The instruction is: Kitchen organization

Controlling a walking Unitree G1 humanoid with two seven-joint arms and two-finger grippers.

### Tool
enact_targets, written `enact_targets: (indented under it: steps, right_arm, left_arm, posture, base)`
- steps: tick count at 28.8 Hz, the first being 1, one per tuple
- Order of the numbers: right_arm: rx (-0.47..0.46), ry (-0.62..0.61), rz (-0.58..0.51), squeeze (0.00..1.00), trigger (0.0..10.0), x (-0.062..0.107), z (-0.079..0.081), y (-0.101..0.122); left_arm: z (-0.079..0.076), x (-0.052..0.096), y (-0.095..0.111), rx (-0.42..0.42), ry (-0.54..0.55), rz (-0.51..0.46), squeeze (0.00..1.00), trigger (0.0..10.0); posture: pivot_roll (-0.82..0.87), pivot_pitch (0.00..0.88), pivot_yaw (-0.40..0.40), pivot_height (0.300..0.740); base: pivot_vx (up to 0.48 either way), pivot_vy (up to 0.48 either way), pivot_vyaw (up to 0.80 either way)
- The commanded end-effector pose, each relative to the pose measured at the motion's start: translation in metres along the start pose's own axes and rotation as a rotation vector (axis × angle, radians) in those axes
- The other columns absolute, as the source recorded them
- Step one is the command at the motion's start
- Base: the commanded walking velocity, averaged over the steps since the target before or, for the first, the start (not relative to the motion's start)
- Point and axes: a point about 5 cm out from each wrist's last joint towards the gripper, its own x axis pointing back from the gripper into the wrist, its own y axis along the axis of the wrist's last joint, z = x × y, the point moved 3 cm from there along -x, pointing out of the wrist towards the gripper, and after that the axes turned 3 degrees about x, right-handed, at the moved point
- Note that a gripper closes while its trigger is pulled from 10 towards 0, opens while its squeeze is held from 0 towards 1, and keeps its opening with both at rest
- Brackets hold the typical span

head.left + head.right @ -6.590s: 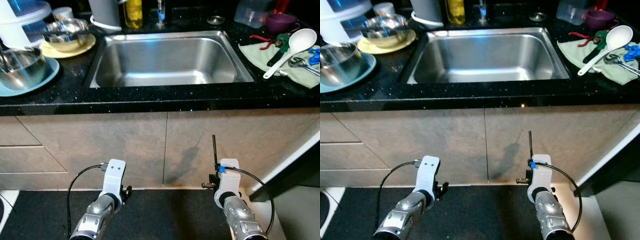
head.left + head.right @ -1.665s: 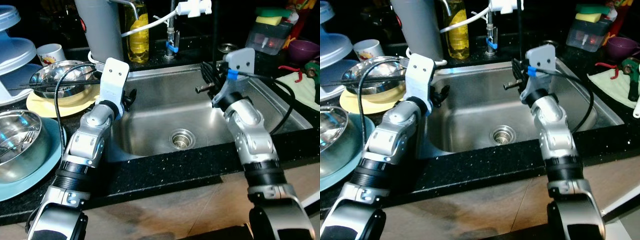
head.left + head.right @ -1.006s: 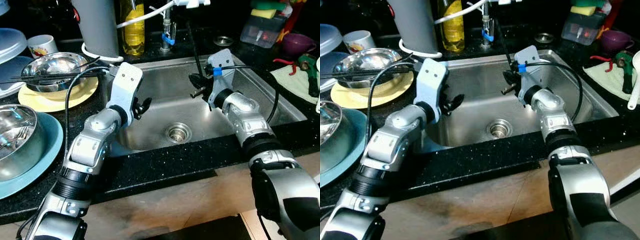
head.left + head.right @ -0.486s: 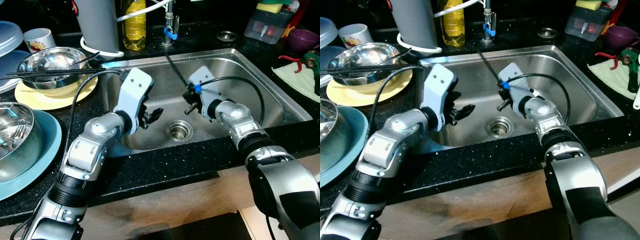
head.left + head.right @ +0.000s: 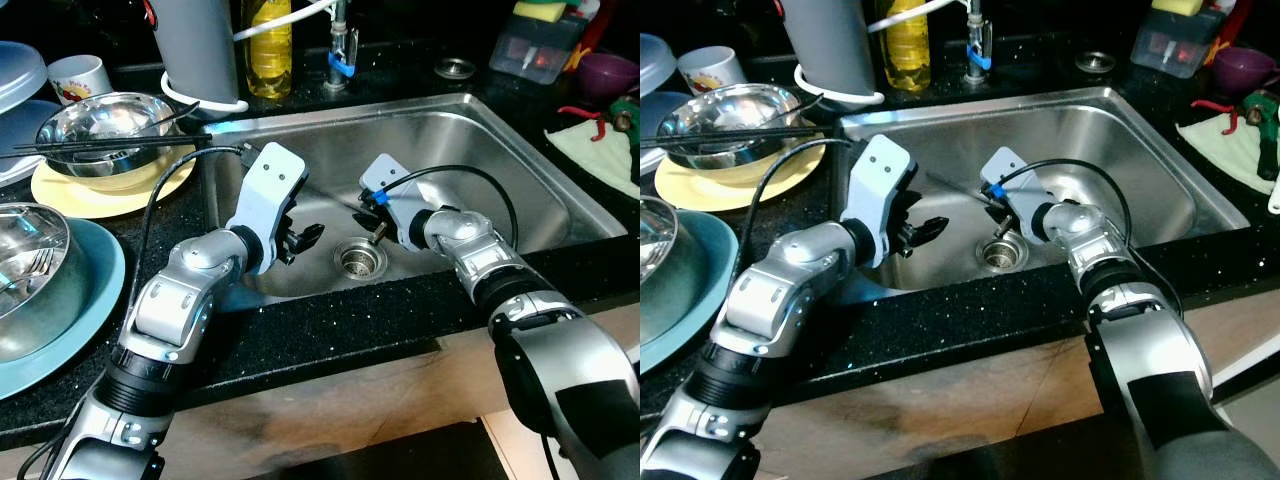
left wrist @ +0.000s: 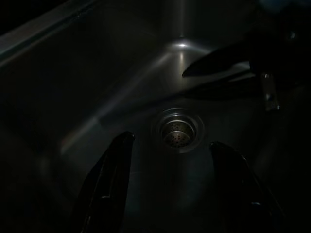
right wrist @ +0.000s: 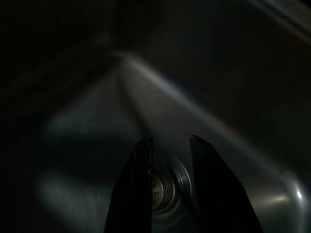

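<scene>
Now both our grippers low in sink (image 5: 560,190), centre frame. Left gripper (image 6: 170,187) spread wide, empty; right gripper (image 7: 170,182) holding a thin dark stick, above drain strainer (image 5: 359,260). Strainer looks light, stiff, wet-slick metal; we'd pinch its rim.

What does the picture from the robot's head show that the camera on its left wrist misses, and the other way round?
The head view takes in the counter: a yellow bottle, a steel bowl on a yellow plate with chopsticks across it, and both silver arms reaching into the sink. The left wrist view gives a close, dark look between the left claw's open black fingers. Both show the drain and the right claw near it.
</scene>
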Motion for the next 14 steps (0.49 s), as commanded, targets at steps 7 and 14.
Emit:
enact_targets:
  steps: [7,14]
  right_arm:
    - [-0.200,-0.160,-0.226,0.00,10.0,0.007,-0.029,0.036]
    - [-0.312,-0.245,-0.409,0.00,10.0,0.015,-0.046,0.061]
  left_arm:
    - [0.021,0.003,-0.009,0.056,0.095,0.035,0.00,10.0]
    - [0.037,0.005,-0.019,0.129,0.216,0.012,0.00,10.0]
  posture:
    - [-0.05,0.261,0.013,0.740]
    - [-0.06,0.230,0.026,0.740]
  base:
    - [0.000,0.000,0.00]
    - [0.000,0.000,0.00]
